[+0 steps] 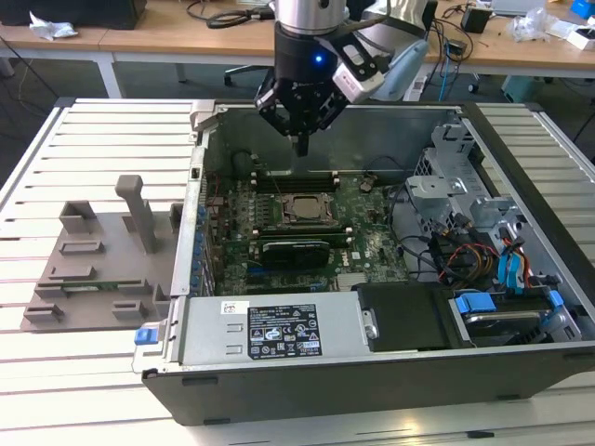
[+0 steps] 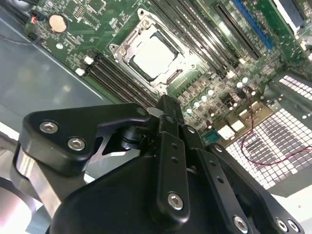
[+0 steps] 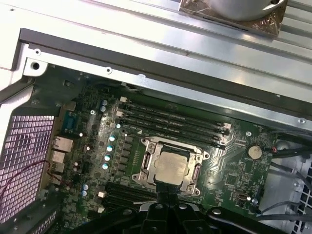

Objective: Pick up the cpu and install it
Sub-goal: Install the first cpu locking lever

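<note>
— What's over on the exterior view's left?

— A grey plastic tray [image 1: 98,265] with raised blocks, lying on the slatted worktop [image 1: 65,139] beside the open computer case [image 1: 521,344].

— And the cpu?

— The cpu [image 1: 299,210] [image 2: 157,56] [image 3: 171,167] sits in its socket frame [image 3: 146,168] on the green motherboard [image 1: 372,246].

— The tool?

— The tool [image 1: 299,141] hangs just above the socket, fingers drawn together, holding nothing.

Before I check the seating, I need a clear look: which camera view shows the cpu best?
The second wrist view: the cpu lies large and unobstructed in its socket frame. The first wrist view shows the cpu whole too, but the gripper edges its near side. The exterior view shows the cpu small on the motherboard, below the gripper.
</note>
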You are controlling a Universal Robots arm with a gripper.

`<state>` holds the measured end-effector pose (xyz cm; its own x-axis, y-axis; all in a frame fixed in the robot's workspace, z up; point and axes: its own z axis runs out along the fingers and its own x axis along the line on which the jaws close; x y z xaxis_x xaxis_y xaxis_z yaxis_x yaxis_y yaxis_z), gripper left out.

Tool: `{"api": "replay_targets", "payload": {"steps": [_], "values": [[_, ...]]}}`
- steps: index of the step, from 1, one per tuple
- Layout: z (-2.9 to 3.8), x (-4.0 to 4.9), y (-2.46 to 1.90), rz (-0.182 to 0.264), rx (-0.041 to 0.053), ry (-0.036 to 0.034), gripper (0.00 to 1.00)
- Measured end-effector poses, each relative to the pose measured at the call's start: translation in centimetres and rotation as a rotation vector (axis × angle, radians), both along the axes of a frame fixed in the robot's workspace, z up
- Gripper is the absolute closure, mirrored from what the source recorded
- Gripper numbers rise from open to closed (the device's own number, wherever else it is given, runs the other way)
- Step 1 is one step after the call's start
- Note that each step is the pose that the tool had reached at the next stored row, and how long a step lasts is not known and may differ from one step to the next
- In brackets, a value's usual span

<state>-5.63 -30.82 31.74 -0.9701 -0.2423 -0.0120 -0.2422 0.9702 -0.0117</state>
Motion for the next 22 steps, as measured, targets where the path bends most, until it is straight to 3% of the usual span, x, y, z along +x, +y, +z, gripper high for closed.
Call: {"api": "replay_targets", "payload": {"steps": [5, 8, 11, 17, 20, 22], "values": [[-1.02, -1.21, 0.51, -0.013, 0.0, 0.0, 0.89], [-2.2, -3.46, 1.29, -0.019, -0.0001, -0.0001, 0.89], [-3.07, -5.08, 1.88, -0.022, -0.0001, 0.0, 0.89], [-4.3, -5.91, 2.92, -0.025, -0.0001, -0.0001, 0.89], [-4.99, -5.8, 2.92, -0.032, -0.0001, 0.0, 0.89], [-5.26, -5.27, 2.84, -0.04, -0.0001, 0.0, 0.89]]}}
